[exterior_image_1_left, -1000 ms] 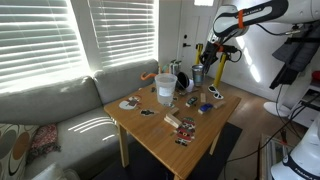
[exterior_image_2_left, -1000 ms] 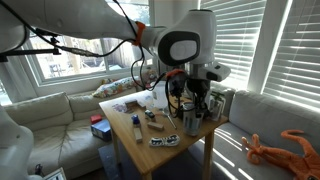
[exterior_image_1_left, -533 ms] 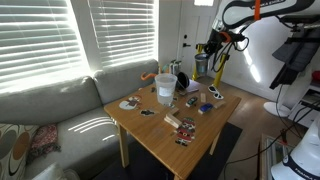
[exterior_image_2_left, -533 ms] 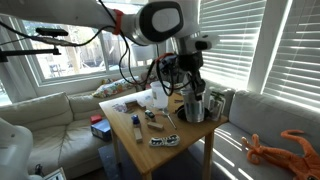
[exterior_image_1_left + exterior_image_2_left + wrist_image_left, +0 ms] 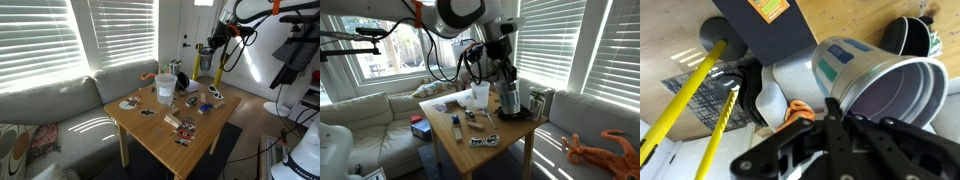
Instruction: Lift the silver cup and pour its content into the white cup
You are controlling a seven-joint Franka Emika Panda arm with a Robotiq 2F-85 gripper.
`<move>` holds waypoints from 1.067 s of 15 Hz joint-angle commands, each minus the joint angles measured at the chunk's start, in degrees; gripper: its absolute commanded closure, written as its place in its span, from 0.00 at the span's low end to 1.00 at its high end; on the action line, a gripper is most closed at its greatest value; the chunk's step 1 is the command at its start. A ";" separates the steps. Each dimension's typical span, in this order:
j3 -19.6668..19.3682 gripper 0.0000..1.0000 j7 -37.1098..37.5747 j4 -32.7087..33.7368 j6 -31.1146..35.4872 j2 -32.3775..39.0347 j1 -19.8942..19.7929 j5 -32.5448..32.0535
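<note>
The robot's black gripper (image 5: pixel 509 90) had its two fingers squeezed shut on the silver cup (image 5: pixel 510 100), a small, shiny, round metal one, and held it up in the air. A second before, that cup was low down by the table top. Now it had gone up and hung clear above the light brown wooden table (image 5: pixel 200 125) in both exterior views. So the lifting part looked done, and the pouring part had not begun. The white cup (image 5: pixel 163 90), a big, milky, see-through plastic tumbler, had stayed in its place on the table, well apart from the silver cup. The arm would need to carry the silver cup over to it next. In the wrist view the silver cup (image 5: pixel 875 85) filled much of the picture, with a round dark mug (image 5: pixel 908 35) on the table behind it. I could not tell what was inside the silver cup. The fingers were plainly seen in front of it, and the white cup was not in the wrist view at all.
</note>
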 commanded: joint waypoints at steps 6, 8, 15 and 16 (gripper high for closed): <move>3.39 0.99 -0.49 3.43 0.58 -0.33 0.63 -3.15; 5.99 0.99 -0.47 6.77 -1.01 0.37 1.35 -6.05; 13.65 0.99 -3.62 14.89 -4.62 4.88 6.30 -15.67; 14.38 0.99 -4.17 15.45 -4.23 5.66 7.08 -17.20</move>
